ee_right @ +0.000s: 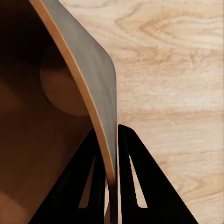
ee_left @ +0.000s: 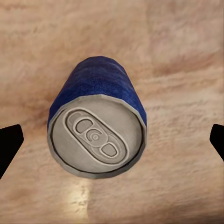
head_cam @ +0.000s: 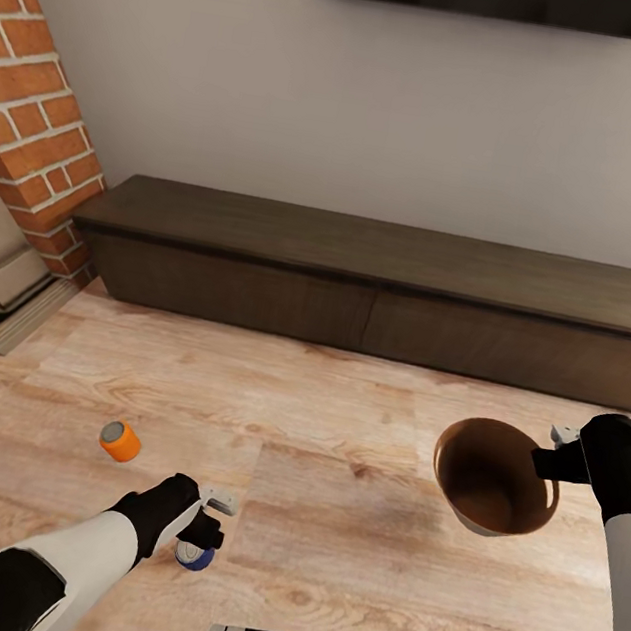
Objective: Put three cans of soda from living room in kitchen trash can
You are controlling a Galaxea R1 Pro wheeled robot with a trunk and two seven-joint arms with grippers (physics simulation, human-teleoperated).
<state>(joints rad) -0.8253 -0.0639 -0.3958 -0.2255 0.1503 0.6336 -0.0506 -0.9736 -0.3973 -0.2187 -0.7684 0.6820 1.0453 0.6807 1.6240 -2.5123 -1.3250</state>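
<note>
Right gripper [ee_right: 111, 177] pinches the trash can [head_cam: 493, 479] rim, holding it raised, mouth up, at right, likely to receive cans. Left gripper [head_cam: 206, 530] spread wide above the blue can [ee_left: 97, 123] standing on the near floor, nothing held. Orange can [head_cam: 120, 440] stands further left.

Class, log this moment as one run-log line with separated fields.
left pincer: open over blue can | right pincer: shut on trash can rim | orange can: on floor
</note>
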